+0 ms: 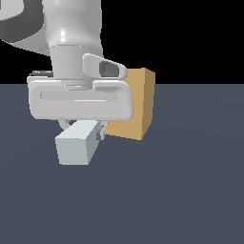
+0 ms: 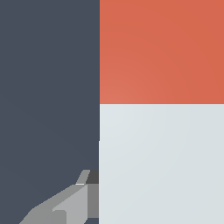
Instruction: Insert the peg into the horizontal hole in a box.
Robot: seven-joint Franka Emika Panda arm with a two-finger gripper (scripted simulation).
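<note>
The gripper (image 1: 90, 131) has its jaws closed on the peg (image 1: 76, 145), holding it above the tabletop (image 1: 190, 190), just in front of the box (image 1: 136, 105).

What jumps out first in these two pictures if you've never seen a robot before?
The big glossy white gripper fills the upper middle of the exterior view, with a pale peg under it and a tan box just behind. In the wrist view, the peg's red and white halves fill most of the picture.

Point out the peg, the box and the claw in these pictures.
peg (image 1: 75, 145): exterior view, pale end face.
box (image 1: 138, 102): exterior view, tan front face.
claw (image 1: 82, 127): exterior view, between fingertips.
</note>
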